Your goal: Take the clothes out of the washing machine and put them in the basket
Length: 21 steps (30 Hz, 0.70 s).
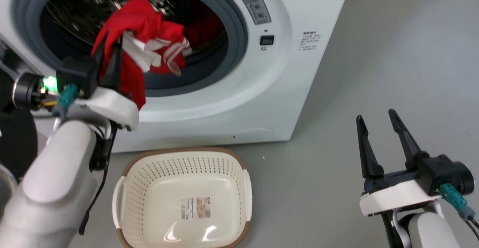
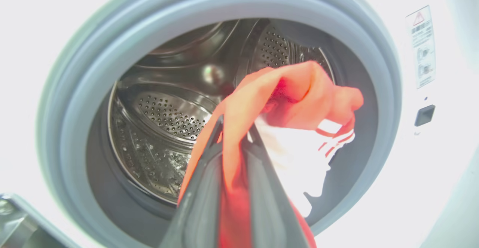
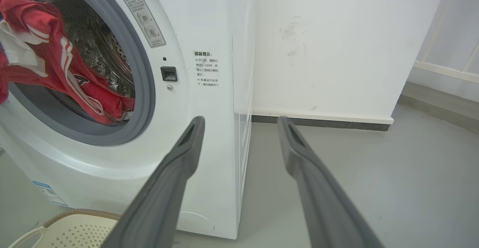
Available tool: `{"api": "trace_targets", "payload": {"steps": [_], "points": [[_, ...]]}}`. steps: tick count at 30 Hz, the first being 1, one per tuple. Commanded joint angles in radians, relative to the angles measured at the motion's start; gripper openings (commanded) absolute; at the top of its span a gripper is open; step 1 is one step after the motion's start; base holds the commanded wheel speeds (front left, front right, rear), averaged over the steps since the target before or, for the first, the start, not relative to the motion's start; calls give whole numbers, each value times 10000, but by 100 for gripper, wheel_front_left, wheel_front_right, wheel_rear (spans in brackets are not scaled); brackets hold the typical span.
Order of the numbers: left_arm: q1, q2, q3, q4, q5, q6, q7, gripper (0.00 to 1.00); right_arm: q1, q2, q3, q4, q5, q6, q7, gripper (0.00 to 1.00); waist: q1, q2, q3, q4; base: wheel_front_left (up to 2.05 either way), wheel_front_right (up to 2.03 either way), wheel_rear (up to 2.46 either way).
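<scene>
My left gripper (image 1: 110, 40) is shut on a red garment with white panels and stripes (image 1: 149, 46), holding it up in the mouth of the white washing machine (image 1: 262, 91). From the left wrist, the cloth (image 2: 295, 94) is pinched between my two dark fingers (image 2: 202, 188) in front of the steel drum (image 2: 164, 128). The rest of the garment trails into the drum (image 3: 82, 91). The cream basket (image 1: 138, 180) stands on the floor below the door opening. My right gripper (image 1: 376, 117) hovers open over the floor to the right, holding nothing.
The machine's glass door (image 1: 15, 91) hangs open at the far left behind my left arm. A white wall with a dark skirting (image 3: 322, 122) runs behind the machine. Grey floor (image 1: 393, 72) stretches to the right of the machine.
</scene>
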Motion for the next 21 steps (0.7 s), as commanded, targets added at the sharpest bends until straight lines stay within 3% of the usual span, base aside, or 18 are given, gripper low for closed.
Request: {"api": "trace_targets", "payload": {"steps": [1,9,15,21], "points": [[351,-7,168,-344,155,100,-49,0,194,13,1,31,-58,-7,-23,100,3,0,-486,226,0,0,0],[2705,-56,1437,-3350,1095,434,-39,0,719,13,-98,255,-57,-7,-24,100,3,0,-1560,494,0,0,0],[3806,-201,1697,-4375,1295,562,-39,0,931,13,-164,302,-30,-7,-24,100,3,0,-1945,622,0,0,0],[5050,-223,1350,-4681,1160,511,92,0,1097,13,-144,295,74,-8,-24,100,3,0,-2057,748,0,0,0]]}}
